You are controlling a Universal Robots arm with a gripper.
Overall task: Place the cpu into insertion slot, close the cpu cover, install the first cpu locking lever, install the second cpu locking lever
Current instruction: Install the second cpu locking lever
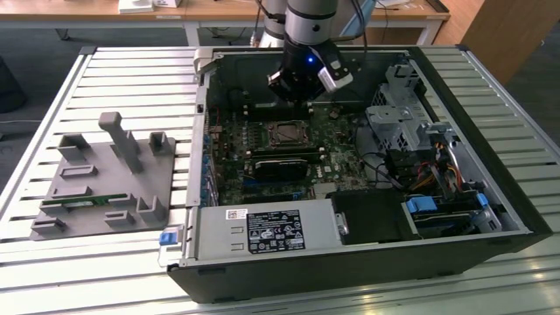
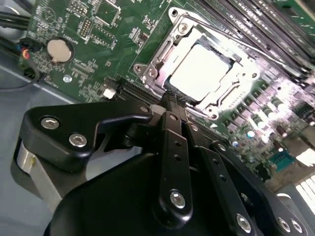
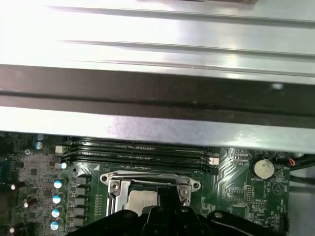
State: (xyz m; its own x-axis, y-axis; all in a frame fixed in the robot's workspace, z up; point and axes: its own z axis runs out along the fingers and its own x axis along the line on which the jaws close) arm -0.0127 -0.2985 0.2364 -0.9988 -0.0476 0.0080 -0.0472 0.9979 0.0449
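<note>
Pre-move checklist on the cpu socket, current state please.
1. cpu seated in insertion slot: ok, its pale top lies inside the socket frame.
2. cpu cover down over the chip: ok, the frame lies flat around it in the second wrist view.
3. Locking levers latched: cannot tell.
4. gripper position: ok, fingertips sit at the socket's edge; in the exterior view it hangs inside the case above the green circuit board.
5. Gripper holding anything: ok, nothing seen between the closed fingers.
6. Cables near coin cell: ok, away from the socket.
</note>
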